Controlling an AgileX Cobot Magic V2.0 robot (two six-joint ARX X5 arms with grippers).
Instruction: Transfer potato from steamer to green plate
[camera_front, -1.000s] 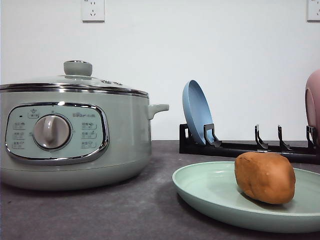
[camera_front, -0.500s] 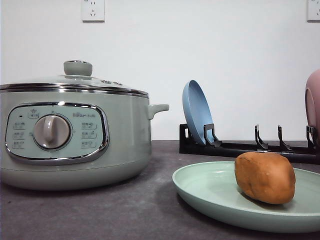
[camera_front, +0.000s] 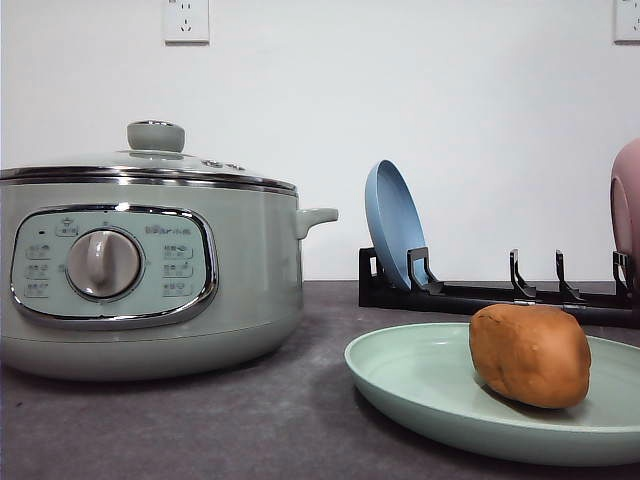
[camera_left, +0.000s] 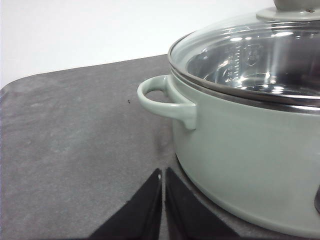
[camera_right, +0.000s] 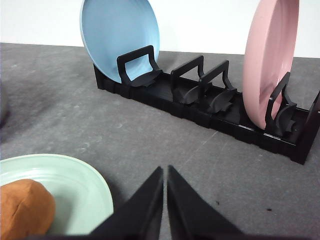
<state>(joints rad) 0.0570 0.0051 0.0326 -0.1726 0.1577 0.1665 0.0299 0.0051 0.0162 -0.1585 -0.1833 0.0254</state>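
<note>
Potato: the orange-brown potato (camera_front: 530, 355) lies on the green plate, in the lower right of the front view, resting on the plate's right half. In the right wrist view its end (camera_right: 25, 207) shows at the lower left corner, cut by the frame edge.
Potato axis: in the front view its long axis runs roughly left to right across the frame, near level, with the rounder, thicker end toward the right and the top slightly humped.
Green plate: the green plate (camera_front: 420, 385) sits flat on the dark grey table (camera_front: 200, 425), lower right of the front view, just right of the steamer and apart from it.
Steamer: the steamer (camera_front: 240, 280) fills the left half of the front view, its knobbed glass lid (camera_front: 155, 135) in place, dial (camera_front: 103, 263) facing the camera, side handle (camera_front: 315, 217) pointing right. In the left wrist view its wall (camera_left: 240, 165) takes the right side, another handle (camera_left: 162, 100) at centre.
Rack: a black rack (camera_right: 200, 107) stands behind the plate, holding a blue plate (camera_right: 120, 37) upright at one end and a pink plate (camera_right: 267, 60) upright at the other.
Left gripper: the left gripper (camera_left: 163, 175) has its black fingers pressed together, holding nothing, just beside the steamer's base.
Right gripper: the right gripper (camera_right: 165, 172) has its fingers closed tip to tip, empty, over the table just beside the green plate's rim.
</note>
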